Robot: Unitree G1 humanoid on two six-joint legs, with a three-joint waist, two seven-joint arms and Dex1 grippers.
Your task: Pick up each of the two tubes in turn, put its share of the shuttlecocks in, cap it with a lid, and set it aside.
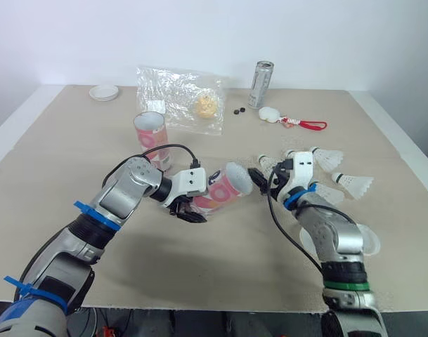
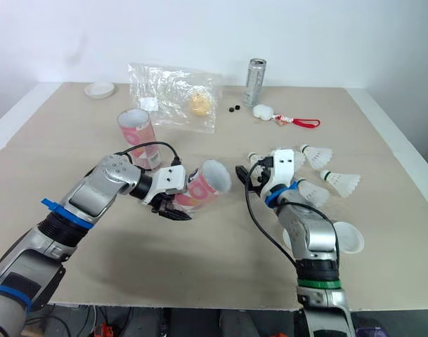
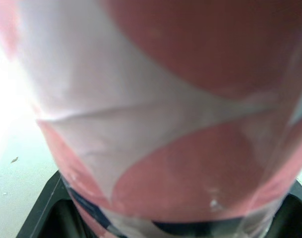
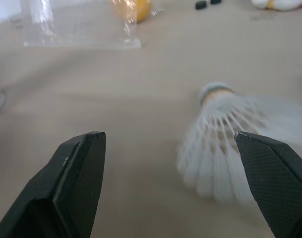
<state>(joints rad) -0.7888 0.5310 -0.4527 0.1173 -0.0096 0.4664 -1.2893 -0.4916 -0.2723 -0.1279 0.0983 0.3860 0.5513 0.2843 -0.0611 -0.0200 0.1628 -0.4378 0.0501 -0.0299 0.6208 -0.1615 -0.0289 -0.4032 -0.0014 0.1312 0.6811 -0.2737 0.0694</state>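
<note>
1. Left gripper [image 1: 196, 208] is clamped on the held tube [image 1: 224, 186]. The tube is off the table [image 1: 221, 274] and tipped about halfway over, its open mouth turned toward the robot's right. Judged reason: this offers the opening to the other arm for side loading.
2. In the left wrist view the tube's pink-and-white wall sits between the black fingers [image 3: 41, 218], pressed on both sides (wrapper creased there).
3. Right gripper [image 4: 166, 135] is spread wide and holds nothing. It is low over the table, just beside the tube mouth.
4. The nearest shuttlecock [image 4: 225, 148] lies on its side ahead of that gripper, closer to one finger, cork end pointing away.
5. The other shuttlecocks [image 1: 326, 158] lie near on the robot's right, a sensible supply position.
6. The second tube [image 1: 150, 133] stands upright and uncapped behind the left arm, clear of the work.
7. Two lids lie beside the right forearm. The far lid [image 1: 103, 92] is at the back-left corner.
8. Judgement: the step in hand is grasping a shuttlecock. I cannot tell whether the held tube already contains any.
</note>
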